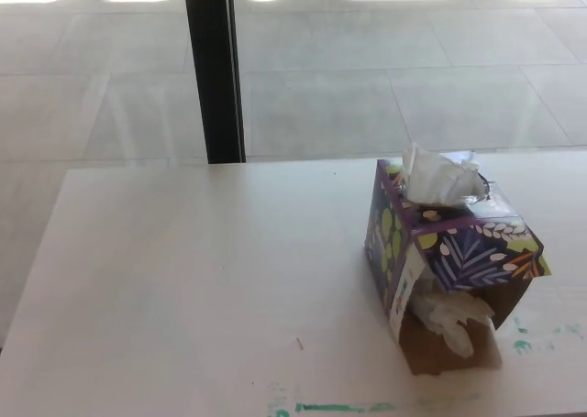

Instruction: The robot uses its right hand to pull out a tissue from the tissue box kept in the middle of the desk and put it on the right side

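Tissue [433, 177] stands up from the tissue box [449, 252] on the worktop's [183, 279] right side; neither hand visible, state unknown.

- One tissue box [449, 266], purple with a leaf pattern.
- One white tissue [436, 177] sticking up from its top opening.
- One crumpled clear plastic piece [454, 318] at its open near end.
- One white desk [183, 289].
- One black post [214, 69] behind the desk.

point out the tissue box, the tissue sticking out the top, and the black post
tissue box [477, 247], head view, patterned top face
tissue [433, 179], head view, crumpled white middle
black post [215, 69], head view, mid shaft
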Controlling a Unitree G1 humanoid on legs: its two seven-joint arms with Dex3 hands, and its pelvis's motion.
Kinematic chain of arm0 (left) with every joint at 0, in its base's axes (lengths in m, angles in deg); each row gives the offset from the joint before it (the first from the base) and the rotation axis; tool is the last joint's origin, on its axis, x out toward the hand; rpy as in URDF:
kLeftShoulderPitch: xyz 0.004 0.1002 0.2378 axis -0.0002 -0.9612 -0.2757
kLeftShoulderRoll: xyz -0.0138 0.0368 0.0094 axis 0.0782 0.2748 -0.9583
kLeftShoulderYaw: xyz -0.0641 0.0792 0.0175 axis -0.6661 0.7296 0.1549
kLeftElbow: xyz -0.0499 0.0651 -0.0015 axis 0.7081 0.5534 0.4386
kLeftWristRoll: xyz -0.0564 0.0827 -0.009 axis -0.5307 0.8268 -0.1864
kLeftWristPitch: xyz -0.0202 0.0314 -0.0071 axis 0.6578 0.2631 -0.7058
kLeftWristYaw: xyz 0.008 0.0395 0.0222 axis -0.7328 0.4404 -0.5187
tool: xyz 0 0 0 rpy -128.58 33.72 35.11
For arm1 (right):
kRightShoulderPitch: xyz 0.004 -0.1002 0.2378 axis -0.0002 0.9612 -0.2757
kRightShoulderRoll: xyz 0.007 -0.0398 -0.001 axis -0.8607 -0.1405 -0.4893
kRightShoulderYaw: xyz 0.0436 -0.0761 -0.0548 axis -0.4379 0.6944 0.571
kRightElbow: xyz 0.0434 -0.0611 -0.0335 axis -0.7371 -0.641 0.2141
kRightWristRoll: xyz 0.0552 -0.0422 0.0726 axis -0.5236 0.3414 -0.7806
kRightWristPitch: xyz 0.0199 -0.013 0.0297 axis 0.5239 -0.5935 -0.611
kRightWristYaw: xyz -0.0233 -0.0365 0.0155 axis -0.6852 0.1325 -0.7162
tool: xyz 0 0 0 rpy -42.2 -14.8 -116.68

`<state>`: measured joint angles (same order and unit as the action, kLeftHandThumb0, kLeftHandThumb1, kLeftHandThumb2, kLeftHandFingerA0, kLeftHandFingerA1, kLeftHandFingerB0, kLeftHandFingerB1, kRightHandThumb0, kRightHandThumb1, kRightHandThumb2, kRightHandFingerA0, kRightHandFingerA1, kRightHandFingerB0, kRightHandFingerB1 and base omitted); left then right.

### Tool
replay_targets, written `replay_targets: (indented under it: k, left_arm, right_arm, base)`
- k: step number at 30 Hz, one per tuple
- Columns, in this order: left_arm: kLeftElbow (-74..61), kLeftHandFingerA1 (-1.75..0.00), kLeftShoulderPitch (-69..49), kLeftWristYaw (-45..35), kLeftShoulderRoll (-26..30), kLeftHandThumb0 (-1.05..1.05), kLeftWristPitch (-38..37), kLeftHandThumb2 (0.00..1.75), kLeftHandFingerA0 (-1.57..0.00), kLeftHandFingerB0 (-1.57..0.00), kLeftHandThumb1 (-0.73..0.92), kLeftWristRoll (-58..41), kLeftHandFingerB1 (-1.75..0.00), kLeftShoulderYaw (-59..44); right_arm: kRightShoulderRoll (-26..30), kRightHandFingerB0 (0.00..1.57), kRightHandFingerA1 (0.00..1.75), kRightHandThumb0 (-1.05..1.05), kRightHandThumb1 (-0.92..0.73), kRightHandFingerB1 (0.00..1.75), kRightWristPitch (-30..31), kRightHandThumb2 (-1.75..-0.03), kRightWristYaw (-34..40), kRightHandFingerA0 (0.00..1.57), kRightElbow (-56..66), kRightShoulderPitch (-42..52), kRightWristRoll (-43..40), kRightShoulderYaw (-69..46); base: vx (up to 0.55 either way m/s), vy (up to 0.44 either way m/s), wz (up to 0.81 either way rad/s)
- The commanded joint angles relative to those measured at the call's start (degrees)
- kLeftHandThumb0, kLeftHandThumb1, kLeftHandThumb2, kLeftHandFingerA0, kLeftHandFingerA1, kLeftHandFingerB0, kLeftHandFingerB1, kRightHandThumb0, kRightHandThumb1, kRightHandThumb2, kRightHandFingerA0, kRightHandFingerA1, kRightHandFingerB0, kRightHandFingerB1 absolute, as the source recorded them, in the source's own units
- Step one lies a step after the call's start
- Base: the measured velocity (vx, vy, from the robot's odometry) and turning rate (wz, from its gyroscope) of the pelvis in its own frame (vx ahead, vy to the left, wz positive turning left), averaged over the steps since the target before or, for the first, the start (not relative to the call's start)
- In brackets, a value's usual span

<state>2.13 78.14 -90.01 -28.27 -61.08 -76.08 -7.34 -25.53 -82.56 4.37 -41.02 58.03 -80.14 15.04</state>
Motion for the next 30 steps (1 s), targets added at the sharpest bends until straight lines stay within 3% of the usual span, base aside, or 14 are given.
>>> replay_targets:
  k: [1,4,6,8,9,11,12,14,17,18,30]
  left_arm:
    - [1.17,-1.22,0.96,-2.44,0.03,-1.05,-0.87,0.85,-0.72,-0.49,0.92,-1.54,-1.01,-0.69]
    - [1.39,-1.24,1.28,-2.32,-0.37,-1.05,-0.43,0.85,-0.67,-0.47,0.92,-1.70,-1.03,-0.92]
    - [1.54,-1.24,1.24,-2.19,-0.58,-1.05,-0.66,0.86,-0.71,-0.47,0.92,-1.82,-1.04,-1.05]
    - [1.69,-1.24,1.20,-1.91,-0.61,-1.05,-0.62,0.86,-0.71,-0.47,0.92,-1.84,-1.04,-1.02]
    - [1.74,-1.23,1.19,-1.91,-0.56,-1.05,-0.67,0.86,-0.74,-0.48,0.92,-1.78,-1.03,-0.92]
    - [1.67,-1.22,1.06,-2.10,-0.52,-1.05,-0.92,0.87,-0.73,-0.48,0.92,-1.77,-1.02,-0.81]
    - [1.16,-1.20,0.46,-2.37,-0.41,-1.05,-1.27,0.87,-0.71,-0.48,0.92,-1.79,-1.00,-0.77]
    - [1.20,-1.23,0.48,-2.81,-0.43,-1.05,-1.06,0.86,-0.66,-0.46,0.92,-2.13,-1.03,-1.03]
    - [1.13,-1.22,0.47,-2.81,-0.50,-1.05,-1.00,0.86,-0.66,-0.46,0.92,-2.19,-1.02,-1.07]
    - [1.31,-1.23,0.65,-2.70,-0.52,-1.05,-0.95,0.85,-0.64,-0.44,0.92,-2.12,-1.01,-1.03]
    - [1.31,-1.23,0.65,-2.72,-0.51,-1.05,-0.95,0.85,-0.64,-0.44,0.92,-2.16,-1.01,-1.00]
  right_arm:
    - [4.33,0.47,0.93,-0.61,-0.66,0.75,0.44,-0.60,2.81,0.69,0.85,-0.03,-0.03,-1.25]
    - [7.12,0.46,0.97,-0.62,-0.67,0.74,3.13,-0.60,1.55,0.65,2.03,-4.54,-6.04,-7.49]
    - [8.80,0.40,0.87,-0.64,-0.69,0.70,5.77,-0.60,0.50,0.53,6.62,-6.07,-6.88,-9.35]
    - [9.63,0.40,0.87,-0.64,-0.69,0.70,6.94,-0.60,0.77,0.53,10.03,-6.84,-6.66,-10.30]
    - [11.35,0.35,1.06,-0.69,-0.65,0.68,9.49,-0.61,1.16,0.72,11.75,-9.96,-7.20,-11.32]
    - [13.57,0.33,1.06,-0.71,-0.68,0.72,11.29,-0.61,2.85,0.69,14.48,-13.07,-5.05,-11.16]
    - [14.16,0.32,1.16,-0.73,-0.66,0.73,13.75,-0.61,1.68,0.79,21.70,-16.05,-8.50,-13.14]
    - [14.91,0.33,1.16,-0.75,-0.67,0.67,17.95,-0.61,1.52,0.72,27.95,-18.30,-9.06,-13.61]
    - [15.02,0.33,1.16,-0.74,-0.66,0.65,17.90,-0.61,1.05,0.72,32.60,-21.61,-10.06,-13.86]
    - [16.92,0.29,0.96,-0.75,-0.68,0.56,22.49,-0.61,0.02,0.61,38.26,-25.66,-10.26,-12.06]
    - [15.81,0.29,0.96,-0.75,-0.68,0.56,26.74,-0.61,-0.61,0.61,41.36,-26.08,-9.08,-13.15]
  base:
    - [0.00,0.000,0.00]
    - [0.00,0.000,0.00]
    - [0.00,0.000,0.00]
    - [0.00,0.000,0.00]
    - [0.00,0.000,0.00]
    - [0.00,0.000,0.00]
    - [0.00,0.000,0.00]
    - [0.00,0.000,0.00]
    - [0.00,0.000,0.00]
    - [0.00,0.000,0.00]
    - [0.00,0.000,0.00]
